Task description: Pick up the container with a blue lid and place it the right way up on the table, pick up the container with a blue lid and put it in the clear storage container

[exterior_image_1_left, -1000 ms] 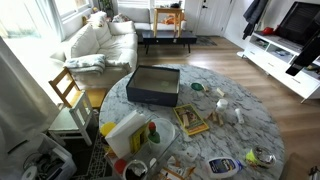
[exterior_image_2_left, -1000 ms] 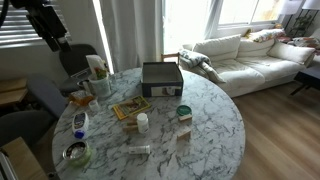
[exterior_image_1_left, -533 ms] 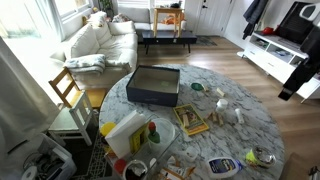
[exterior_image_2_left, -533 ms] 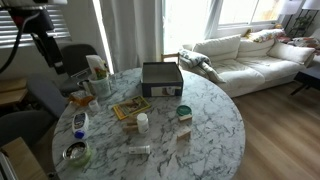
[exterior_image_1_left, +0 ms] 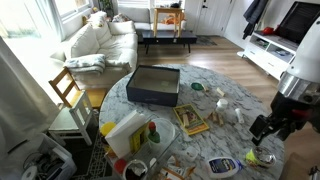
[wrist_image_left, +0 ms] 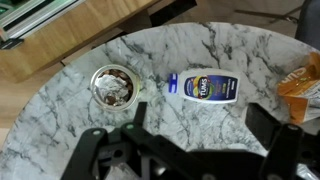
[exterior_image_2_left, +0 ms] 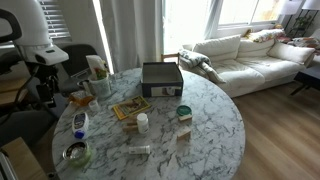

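Observation:
The container with a blue lid point(wrist_image_left: 203, 88) is a small white tub with a blue label. It lies on its side on the marble table point(wrist_image_left: 90, 135). It shows in both exterior views point(exterior_image_1_left: 223, 166) point(exterior_image_2_left: 80, 123) near the table edge. My gripper point(wrist_image_left: 199, 118) is open and empty. It hovers above the table just short of the tub. It also shows in both exterior views point(exterior_image_1_left: 267, 128) point(exterior_image_2_left: 42, 90). A dark open box point(exterior_image_1_left: 153, 85) point(exterior_image_2_left: 161, 78) stands at the far side of the table.
A small clear cup with brown contents point(wrist_image_left: 110, 86) point(exterior_image_1_left: 262, 157) stands beside the tub. A yellow book point(exterior_image_1_left: 190, 121), a small white bottle point(exterior_image_2_left: 142, 122), a green-lidded jar point(exterior_image_2_left: 183, 112) and a snack bag point(exterior_image_1_left: 125, 131) sit on the table. A wooden chair point(exterior_image_1_left: 67, 90) stands beside it.
The arm has swung into both exterior views and come down toward the table edge near the tub. Nothing on the table has moved.

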`<action>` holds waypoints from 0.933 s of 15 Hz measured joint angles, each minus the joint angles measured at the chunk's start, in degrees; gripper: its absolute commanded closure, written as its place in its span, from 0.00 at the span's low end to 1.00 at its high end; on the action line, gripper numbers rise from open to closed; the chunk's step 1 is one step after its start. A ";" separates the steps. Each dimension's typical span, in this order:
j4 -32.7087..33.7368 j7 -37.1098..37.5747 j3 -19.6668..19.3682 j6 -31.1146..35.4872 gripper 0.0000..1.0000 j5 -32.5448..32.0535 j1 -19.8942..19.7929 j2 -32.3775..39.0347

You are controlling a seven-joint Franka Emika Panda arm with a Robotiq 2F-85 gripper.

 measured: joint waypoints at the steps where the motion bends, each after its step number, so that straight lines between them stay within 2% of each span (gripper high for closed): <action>1: -0.77 3.11 1.18 2.84 0.00 1.01 -0.02 0.95; 4: 0.35 7.72 3.38 5.17 0.00 2.03 -0.01 3.91; 9: 0.56 8.37 3.25 5.25 0.00 2.11 -0.05 4.56; 12: 0.40 14.97 3.39 5.54 0.00 3.13 -0.18 7.44; 14: 0.32 20.73 4.13 7.96 0.00 4.10 -0.11 11.13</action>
